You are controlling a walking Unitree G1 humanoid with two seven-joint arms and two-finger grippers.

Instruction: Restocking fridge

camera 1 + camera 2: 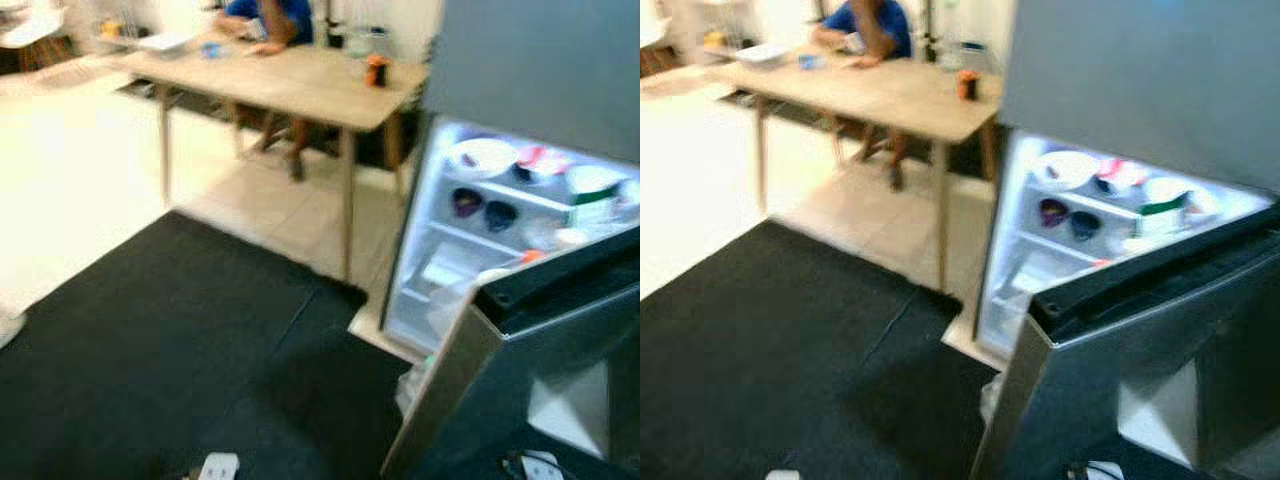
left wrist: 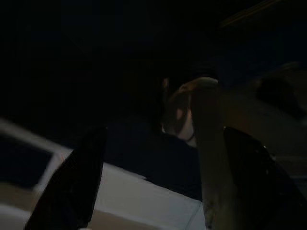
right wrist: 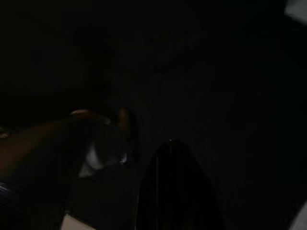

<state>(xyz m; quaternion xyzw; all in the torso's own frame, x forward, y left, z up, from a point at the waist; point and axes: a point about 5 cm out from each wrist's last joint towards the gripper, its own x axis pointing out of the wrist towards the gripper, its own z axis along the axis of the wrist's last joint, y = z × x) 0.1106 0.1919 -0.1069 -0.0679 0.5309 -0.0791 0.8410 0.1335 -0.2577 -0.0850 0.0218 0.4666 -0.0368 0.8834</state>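
Standing open on the robot's right, the fridge (image 1: 520, 230) shows its lit shelves, and its dark door (image 1: 1140, 380) swings out toward the camera, close to the robot's right side. On the top shelf sit a white bowl (image 1: 482, 157), a container with a green band (image 1: 593, 190) and something red and white that is too blurred to name; the shelf below holds two small dark cups (image 1: 483, 207), and an orange-topped item (image 1: 533, 256) sits lower still. By the look of them, the bowl and cups are rigid and probably breakable, smooth enough to slip, so a hold across the rim or around the body would suit better than a pinch on an edge. The door should be heavy but free-swinging, best pushed or pulled at its outer edge. In the left wrist view the left gripper (image 2: 163, 187) has its two black fingers spread apart with nothing between them; the right gripper (image 3: 175, 191) shows one dark finger in deep shade, and I cannot tell whether it is parted or closed. Beyond the fridge, a black mat (image 1: 180, 350) covers the floor, then pale tiles, then a wooden table (image 1: 300, 85) with an orange and black object, where a person in blue (image 1: 268, 18) sits. The jutting door itself is the main obstacle to reaching the shelves.
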